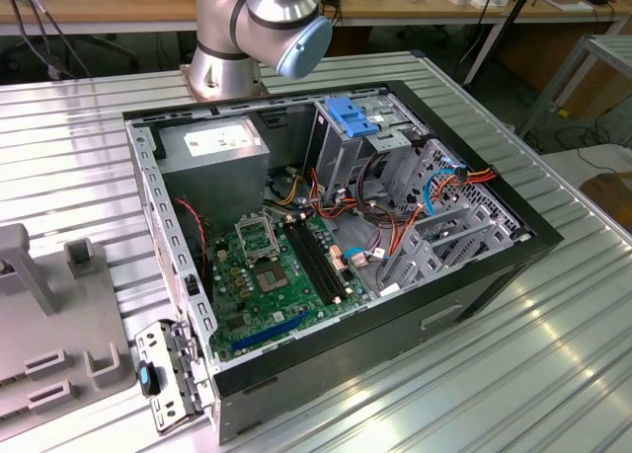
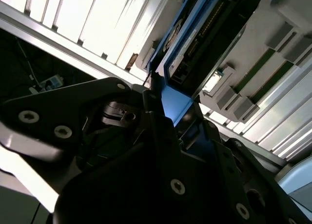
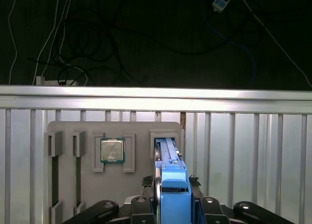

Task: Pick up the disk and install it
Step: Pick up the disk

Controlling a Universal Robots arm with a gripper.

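Item: disk (image 3: 171, 177), blue carrier frame around a dark metal body. It stood on its narrow edge in a slot of the grey fixture tray (image 3: 97, 194), on the ribbed worktop (image 3: 243, 160). Its long axis ran straight away from the gripper (image 3: 173, 199), the far end pointing toward the worktop's edge rail.

Jaws: clenched on the near end of the disk, one on each broad face.

Adjacent: processor chip (image 3: 112, 150), seated flat in the next pocket of the tray, near the disk but apart from it.

First wrist view: showed the disk end-on as a thin blue strip. Second wrist view: showed its broad side and dark body slanting off from the gripper.

Exterior view: showed the arm (image 1: 259, 24) behind the open computer case (image 1: 533, 241), whose drive cage carried a blue latch (image 1: 348, 115).
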